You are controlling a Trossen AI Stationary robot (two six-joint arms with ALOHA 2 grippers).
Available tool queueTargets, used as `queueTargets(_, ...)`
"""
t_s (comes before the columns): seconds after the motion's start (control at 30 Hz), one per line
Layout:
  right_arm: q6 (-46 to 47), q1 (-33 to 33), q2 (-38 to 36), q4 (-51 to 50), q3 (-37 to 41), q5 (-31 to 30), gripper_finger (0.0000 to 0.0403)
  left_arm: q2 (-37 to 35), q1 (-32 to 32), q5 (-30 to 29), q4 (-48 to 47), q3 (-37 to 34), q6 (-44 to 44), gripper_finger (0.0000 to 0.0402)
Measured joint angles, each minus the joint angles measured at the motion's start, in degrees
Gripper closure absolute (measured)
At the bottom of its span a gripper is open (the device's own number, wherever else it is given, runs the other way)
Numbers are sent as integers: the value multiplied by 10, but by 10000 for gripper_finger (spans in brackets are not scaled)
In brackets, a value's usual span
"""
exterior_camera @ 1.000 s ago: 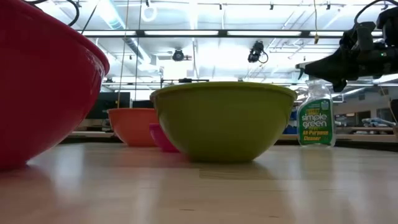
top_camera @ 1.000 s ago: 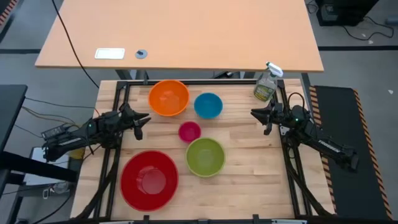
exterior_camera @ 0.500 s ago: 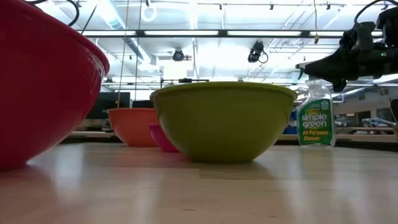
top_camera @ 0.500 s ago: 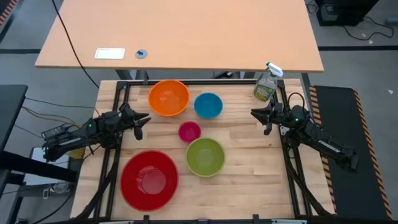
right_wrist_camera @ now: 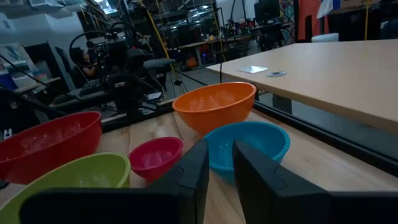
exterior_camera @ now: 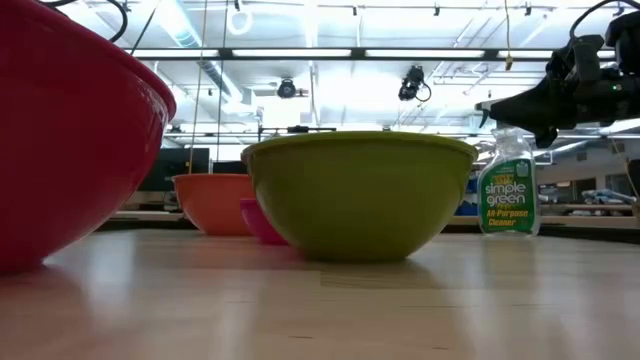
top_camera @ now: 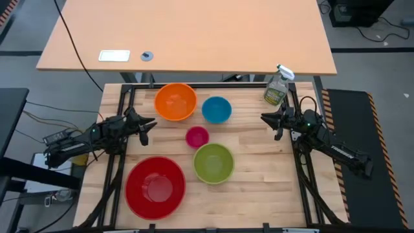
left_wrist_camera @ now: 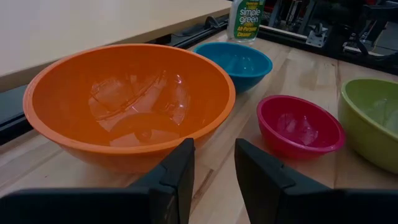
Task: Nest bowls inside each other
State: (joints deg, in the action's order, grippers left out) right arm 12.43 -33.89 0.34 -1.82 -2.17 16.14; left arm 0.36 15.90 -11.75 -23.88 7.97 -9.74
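Five bowls stand apart on their bases on the wooden table (top_camera: 259, 162): red (top_camera: 155, 187) near left, lime green (top_camera: 213, 162) beside it, pink (top_camera: 197, 136) in the middle, orange (top_camera: 175, 101) and blue (top_camera: 217, 109) at the far side. My left gripper (top_camera: 150, 124) hovers at the left edge, pointing at the orange bowl (left_wrist_camera: 130, 102), fingers close together with nothing between them. My right gripper (top_camera: 265, 118) hovers at the right edge, facing the blue bowl (right_wrist_camera: 249, 146), fingers likewise close together and empty.
A clear spray bottle (top_camera: 277, 89) stands at the far right corner, just beyond my right gripper. A larger tan desk (top_camera: 187, 32) lies beyond the far edge. Black frame rails run along the table's sides. Bare wood lies between the green bowl and the right edge.
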Motion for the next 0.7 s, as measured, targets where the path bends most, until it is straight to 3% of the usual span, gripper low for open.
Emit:
queueTargets(0.6,0,0,0,2,0,0,321,0,0,0,3,0,0,285)
queueTargets(0.7,19,0,0,45,0,-26,321,0,0,0,48,0,-1,285)
